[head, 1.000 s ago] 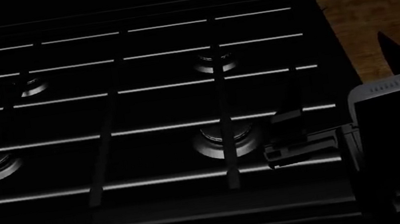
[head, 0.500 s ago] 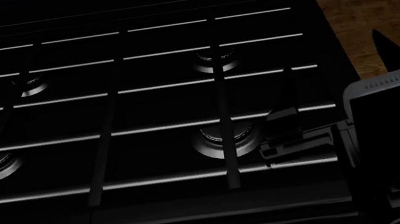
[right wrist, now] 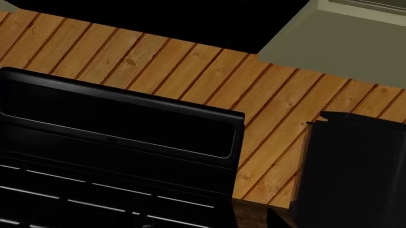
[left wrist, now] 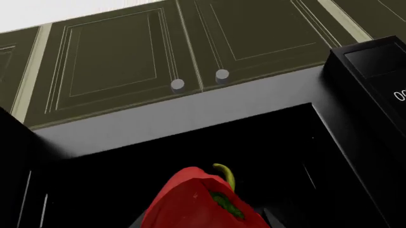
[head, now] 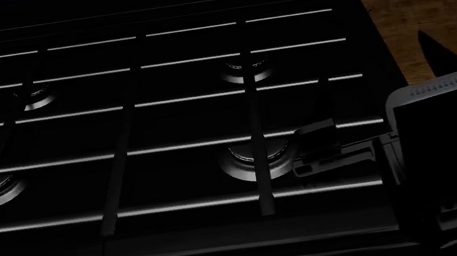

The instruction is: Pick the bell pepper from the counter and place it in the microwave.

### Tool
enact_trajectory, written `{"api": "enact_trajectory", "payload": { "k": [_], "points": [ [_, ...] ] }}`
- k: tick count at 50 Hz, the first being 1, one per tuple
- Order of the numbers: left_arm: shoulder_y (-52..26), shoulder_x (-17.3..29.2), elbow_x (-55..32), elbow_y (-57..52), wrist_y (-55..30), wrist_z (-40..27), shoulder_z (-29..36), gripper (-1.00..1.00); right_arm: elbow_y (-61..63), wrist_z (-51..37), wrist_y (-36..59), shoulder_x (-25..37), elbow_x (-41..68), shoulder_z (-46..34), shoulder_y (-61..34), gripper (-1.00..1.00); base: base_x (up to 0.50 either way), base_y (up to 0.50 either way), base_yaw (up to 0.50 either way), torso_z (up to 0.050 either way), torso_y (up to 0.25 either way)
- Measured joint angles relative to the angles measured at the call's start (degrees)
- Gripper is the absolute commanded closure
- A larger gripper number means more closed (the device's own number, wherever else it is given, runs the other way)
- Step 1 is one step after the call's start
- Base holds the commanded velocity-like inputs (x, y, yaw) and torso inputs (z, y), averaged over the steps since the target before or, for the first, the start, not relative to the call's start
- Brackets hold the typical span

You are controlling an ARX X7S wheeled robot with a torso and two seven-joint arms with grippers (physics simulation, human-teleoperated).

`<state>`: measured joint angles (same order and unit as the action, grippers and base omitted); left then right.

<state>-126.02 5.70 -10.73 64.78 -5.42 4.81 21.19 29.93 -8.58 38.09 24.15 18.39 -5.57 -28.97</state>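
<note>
Left gripper fingers barely show in the left wrist view, so its state cannot be confirmed directly; the bell pepper point(left wrist: 201, 202) fills the near edge of that view, which suggests it is carried in this gripper. The pepper sits just before the dark microwave opening point(left wrist: 190, 156), below the green upper cabinets point(left wrist: 159, 61), stem point(left wrist: 225, 175) pointing toward the cavity. Judged from this, the coming move is a straight advance inward along the stem axis. The right gripper point(head: 327, 150) hangs over the stove point(head: 153, 112), well apart from the pepper; whether its jaws are parted cannot be told.
</note>
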Motion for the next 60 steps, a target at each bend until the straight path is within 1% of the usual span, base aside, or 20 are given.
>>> {"api": "enact_trajectory", "payload": {
  "k": [11,18,26,32,60],
  "points": [
    [-5.63,-2.43,6.93,6.05,1.07,1.14,-5.39,1.0,-0.47,-0.02,-0.43,0.0,0.03,-0.23,0.02,-1.0,0.0,0.0,0.0,0.0,0.0],
    [-7.38,-3.75,12.96,5.81,-0.07,2.09,-11.07,1.0,-0.53,-0.1,-0.4,0.03,0.09,-0.38,-0.13,-1.0,0.0,0.0,0.0,0.0,0.0],
    [-8.36,-4.61,16.22,5.33,-1.02,2.62,-14.32,1.0,-0.8,-0.16,-0.59,0.03,0.14,-0.51,-0.24,-1.0,0.0,0.0,0.0,0.0,0.0],
    [-8.7,-4.94,16.84,5.62,-1.1,2.79,-14.97,1.0,-1.04,-0.23,-0.69,0.0,0.16,-0.63,-0.28,-1.0,0.0,0.0,0.0,0.0,0.0],
    [-8.98,-5.31,15.18,7.45,-0.19,2.33,-13.74,1.0,-0.02,-0.72,-0.02,0.85,0.77,-0.16,0.29,-1.0,0.26,0.0,0.0,0.0,0.0]
  ]
}}
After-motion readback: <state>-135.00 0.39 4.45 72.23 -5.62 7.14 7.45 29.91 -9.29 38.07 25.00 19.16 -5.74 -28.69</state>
